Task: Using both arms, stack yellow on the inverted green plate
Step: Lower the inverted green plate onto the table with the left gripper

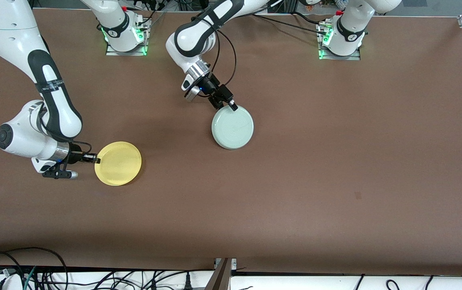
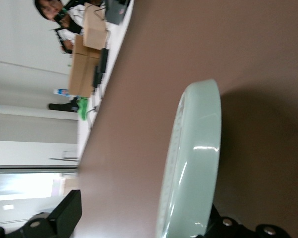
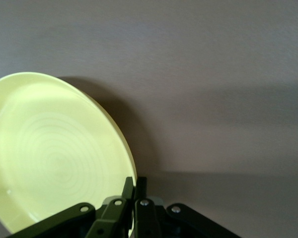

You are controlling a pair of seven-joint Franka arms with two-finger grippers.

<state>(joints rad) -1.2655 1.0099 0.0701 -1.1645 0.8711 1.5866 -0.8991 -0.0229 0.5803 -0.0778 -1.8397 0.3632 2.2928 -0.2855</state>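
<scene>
The yellow plate (image 1: 119,164) is at the right arm's end of the table, its ringed inside up. My right gripper (image 1: 94,160) is shut on its rim; in the right wrist view (image 3: 135,181) both fingers pinch the rim of the plate (image 3: 54,153), which casts a shadow on the table. The green plate (image 1: 233,127) is near the table's middle with a ringed, dull grey-green face up. My left gripper (image 1: 226,105) is at its rim nearest the bases. In the left wrist view (image 2: 141,210) the jaws stand wide apart around the plate (image 2: 196,158), seen nearly edge-on, close to one finger (image 2: 223,223).
The brown table (image 1: 335,161) is bare apart from the two plates. The arm bases (image 1: 125,36) stand along its edge farthest from the front camera. Cables (image 1: 33,270) hang below its nearest edge.
</scene>
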